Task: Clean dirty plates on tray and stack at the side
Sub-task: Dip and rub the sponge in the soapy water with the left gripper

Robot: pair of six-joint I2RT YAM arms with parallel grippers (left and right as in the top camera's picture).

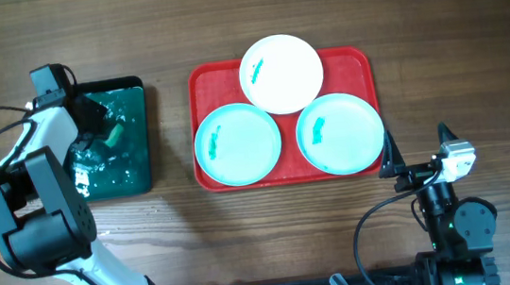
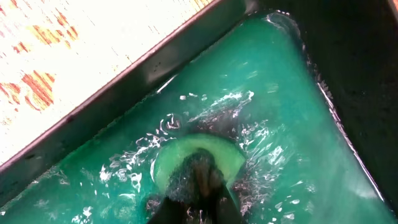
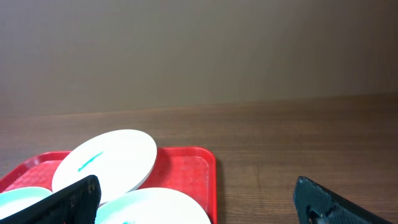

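Plates: three, round and shallow, all on the tray (image 1: 359,63), a red rectangular plastic one with rounded corners and a raised rim, at the centre of the overhead view. The white plate (image 1: 282,72) sits top centre, overhanging the tray's upper rim. It looks tilted in the right wrist view, its lower edge lapping the two below. The left turquoise plate (image 1: 237,143) and right turquoise plate (image 1: 339,133) lie side by side across the tray's lower half. Each of the three carries a small teal smear. Their surfaces are smooth.

The dark tray (image 1: 131,87), at the left of the overhead view and apart from the red one, holds a wet, glossy green layer with white glints and a sponge (image 2: 199,158), which is green with a rounded edge.

My left claw (image 2: 198,193) is pressed together, empty, at the sponge in the wet. My right claw (image 1: 392,158) stands spread wide, holding nothing, just beside the tray's lower right corner.

The bench (image 1: 247,248) is brown wood grain.
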